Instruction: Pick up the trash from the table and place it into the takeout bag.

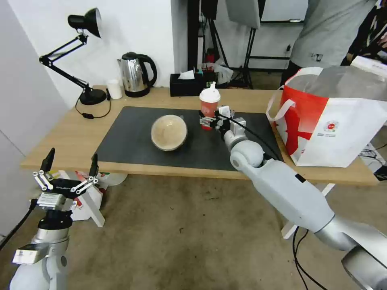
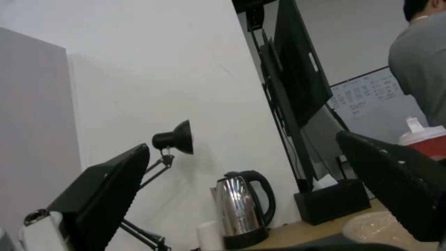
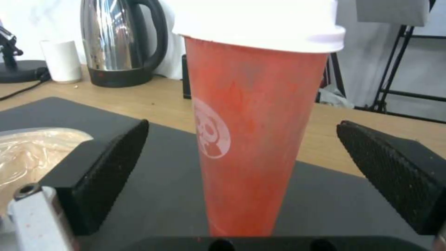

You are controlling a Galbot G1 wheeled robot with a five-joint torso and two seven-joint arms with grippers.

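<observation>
On the mat, the cup stands upright between the wide-open fingers of the right gripper, not yet gripped. Next it must close, then lift toward the bag. The left gripper waits open higher than the tabletop.

- One red drink cup with a white domed lid
- One round beige-filled bowl
- One takeout bag — red and white
- One steel kettle
- One black tissue box
- One desk lamp
- One small white cup
- Two grippers — left gripper, right gripper
</observation>
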